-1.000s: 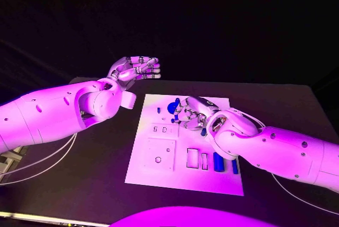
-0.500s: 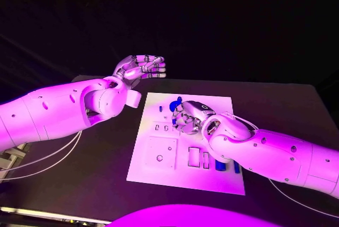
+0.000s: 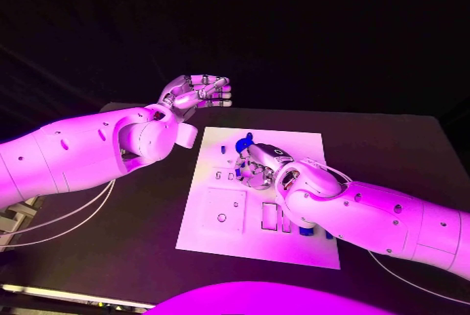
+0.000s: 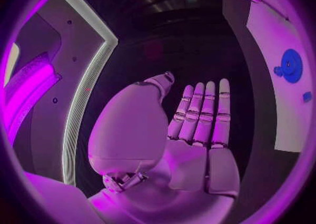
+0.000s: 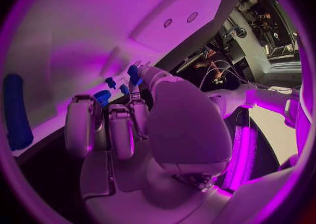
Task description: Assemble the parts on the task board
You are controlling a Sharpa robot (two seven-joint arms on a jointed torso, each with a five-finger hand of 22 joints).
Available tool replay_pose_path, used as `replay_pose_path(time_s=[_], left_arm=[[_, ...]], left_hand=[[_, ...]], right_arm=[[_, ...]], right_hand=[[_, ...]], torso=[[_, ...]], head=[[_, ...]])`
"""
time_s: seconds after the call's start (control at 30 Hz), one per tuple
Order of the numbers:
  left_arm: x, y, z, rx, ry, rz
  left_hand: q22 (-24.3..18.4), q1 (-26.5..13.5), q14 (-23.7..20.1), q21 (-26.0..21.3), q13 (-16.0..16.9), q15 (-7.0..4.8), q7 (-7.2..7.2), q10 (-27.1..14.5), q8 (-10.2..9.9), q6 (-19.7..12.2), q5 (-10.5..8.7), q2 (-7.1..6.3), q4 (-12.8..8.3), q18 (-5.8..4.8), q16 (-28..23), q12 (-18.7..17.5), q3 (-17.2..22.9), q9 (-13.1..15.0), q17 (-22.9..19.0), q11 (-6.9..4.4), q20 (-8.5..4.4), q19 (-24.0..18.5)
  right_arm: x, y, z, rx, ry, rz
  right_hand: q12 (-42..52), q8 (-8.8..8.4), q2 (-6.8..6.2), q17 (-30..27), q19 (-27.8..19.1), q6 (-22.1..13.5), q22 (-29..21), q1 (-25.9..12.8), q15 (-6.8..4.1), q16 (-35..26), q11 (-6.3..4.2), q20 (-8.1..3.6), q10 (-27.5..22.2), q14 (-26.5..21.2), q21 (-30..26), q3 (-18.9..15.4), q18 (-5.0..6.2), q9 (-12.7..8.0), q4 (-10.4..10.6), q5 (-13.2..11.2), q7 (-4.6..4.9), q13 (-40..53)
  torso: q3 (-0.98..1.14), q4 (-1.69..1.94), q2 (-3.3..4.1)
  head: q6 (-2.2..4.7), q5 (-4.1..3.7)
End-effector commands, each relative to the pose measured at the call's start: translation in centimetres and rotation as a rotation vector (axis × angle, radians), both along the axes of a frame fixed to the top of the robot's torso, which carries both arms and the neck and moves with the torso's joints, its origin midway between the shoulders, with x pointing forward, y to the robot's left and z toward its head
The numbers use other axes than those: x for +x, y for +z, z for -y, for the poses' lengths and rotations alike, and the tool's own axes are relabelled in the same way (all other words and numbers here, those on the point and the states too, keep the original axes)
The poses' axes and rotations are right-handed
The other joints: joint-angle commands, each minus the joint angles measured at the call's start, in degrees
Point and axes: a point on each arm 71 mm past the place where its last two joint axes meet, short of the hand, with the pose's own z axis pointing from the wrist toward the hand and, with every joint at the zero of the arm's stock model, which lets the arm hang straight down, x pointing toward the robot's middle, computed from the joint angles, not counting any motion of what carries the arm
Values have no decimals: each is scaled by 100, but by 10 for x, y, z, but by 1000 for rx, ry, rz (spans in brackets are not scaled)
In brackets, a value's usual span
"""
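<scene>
While the white rectangular task board (image 3: 257, 220) lies flat on the black table (image 3: 392, 145), the right hand (image 3: 257, 164) is lowered over the board's middle with its fingers curled down among small blue parts (image 5: 102, 96); whether any part is grasped cannot be told. A round blue disc-shaped part (image 3: 242, 149) sits on the board just beyond that hand. The left hand (image 3: 196, 91) is held raised beyond the board's far corner, fingers straight and together, holding nothing.
</scene>
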Motion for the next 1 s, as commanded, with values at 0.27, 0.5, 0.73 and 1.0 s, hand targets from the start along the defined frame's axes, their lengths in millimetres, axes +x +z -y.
replay_pose_path(time_s=[0.27, 0.5, 0.73, 1.0], left_arm=[[0, 1, 3, -1, -11, 6], [0, 1, 3, 1, -11, 5], [1, 0, 2, 2, -9, 4], [1, 0, 1, 3, -7, 3]], left_hand=[[-6, -23, -5, -5, -1, 8, 331, -22, -19, -43, -35, 26, -3, 82, -33, 0, -4, 7, -8, -18, 7, 26], [-6, -23, -5, -5, -1, 8, 331, -22, -19, -43, -35, 26, -3, 82, -33, 0, -4, 7, -8, -18, 7, 26], [-6, -23, -5, -5, -1, 8, 331, -22, -19, -43, -35, 26, -3, 82, -33, 0, -4, 7, -8, -18, 7, 26], [-6, -23, -5, -5, -1, 8, 331, -22, -19, -43, -35, 26, -3, 82, -33, 0, -4, 7, -8, -18, 7, 26]], right_arm=[[-1, -5, -4, -18, 3, -4], [-1, -6, -4, -17, -2, -5], [-2, -7, -4, -15, -3, -7], [-2, -9, -5, -13, -4, -13]], right_hand=[[-40, 128, -47, 1283, 133, 29, 1149, -48, -18, 21, 21, -22, 2, 545, -2, 24, -79, 156, 5, 10, 3, 12], [-47, 122, -74, 1282, 132, 4, 1147, -83, -13, 21, 28, -19, -2, 545, -7, 24, -78, 155, 10, 10, 11, 10], [-67, 116, -113, 1281, 127, -23, 1144, -133, -5, 20, 37, -14, -19, 545, -20, 20, -76, 153, 21, 9, 23, -9], [-93, 101, -151, 1273, 118, -62, 1137, -176, 4, 17, 48, -7, -45, 543, -48, 21, -71, 146, 32, 10, 36, -37]], torso=[[1, -2, 1], [-3, -6, -1], [-2, -8, -3], [-6, -4, -3]], head=[[-12, 8], [-24, 5], [-27, 4], [-29, 1]])
